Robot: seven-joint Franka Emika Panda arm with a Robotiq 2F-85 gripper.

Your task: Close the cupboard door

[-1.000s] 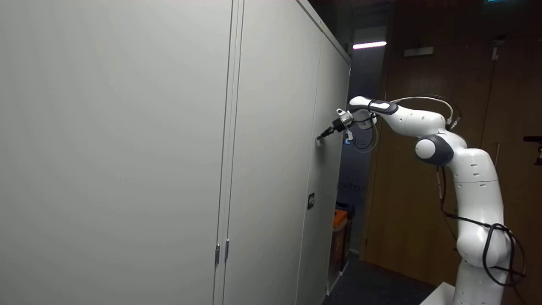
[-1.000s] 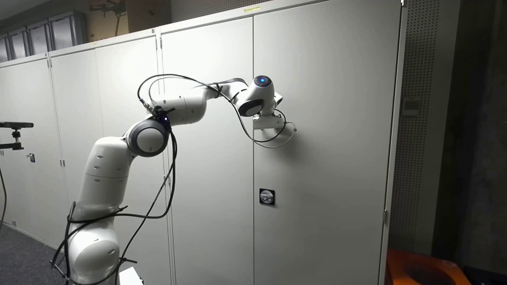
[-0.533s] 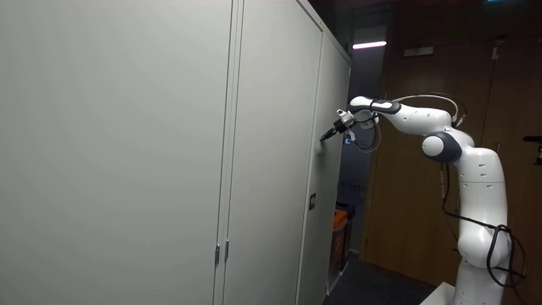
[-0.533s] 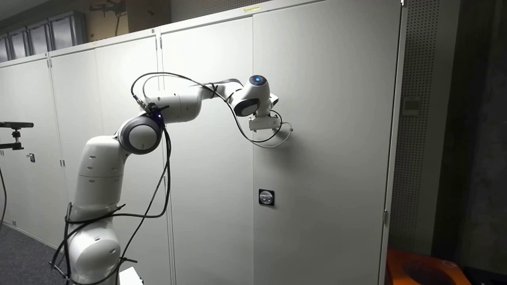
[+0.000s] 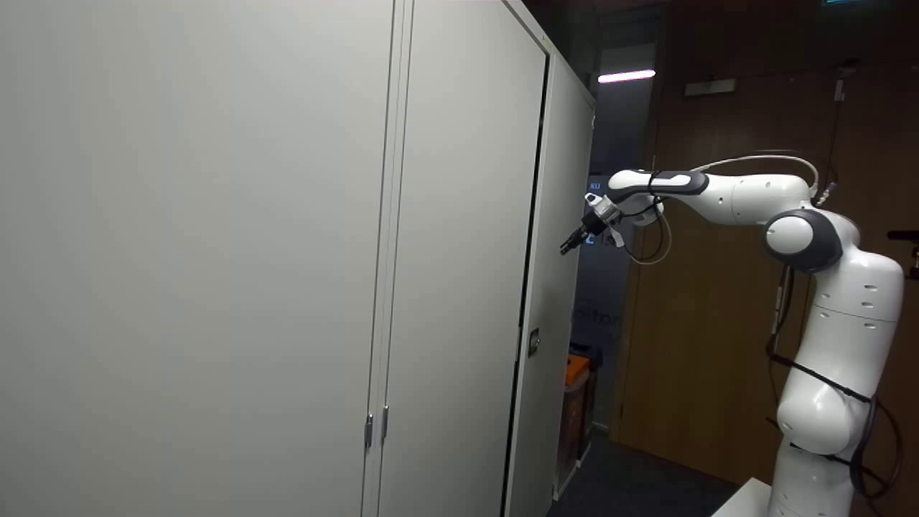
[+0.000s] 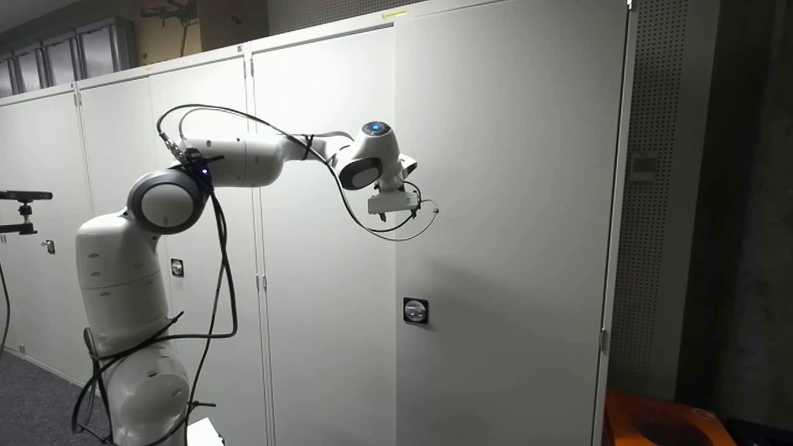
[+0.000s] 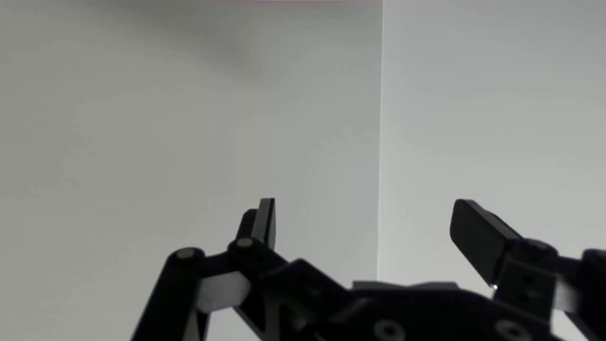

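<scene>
While pale grey cupboard fronts (image 5: 215, 251) fill the left of an exterior view, I see an orange-topped bin (image 5: 574, 402) low right of centre, dark floor (image 5: 624, 477), and brown wooden doors (image 5: 703, 359) at right. The cupboard door (image 5: 554, 294), right of centre, is ajar: plain grey, black slit down its left edge, latch (image 5: 533, 342) beside it. In the wrist view my gripper (image 7: 365, 206) has its jaws wide apart.

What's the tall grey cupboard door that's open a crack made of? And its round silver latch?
The tall light-grey cupboard door looks like painted metal: matt, smooth, grainless; perhaps coated board. Its round silver latch, catching bright highlights, seems shiny metal, maybe plastic.
</scene>
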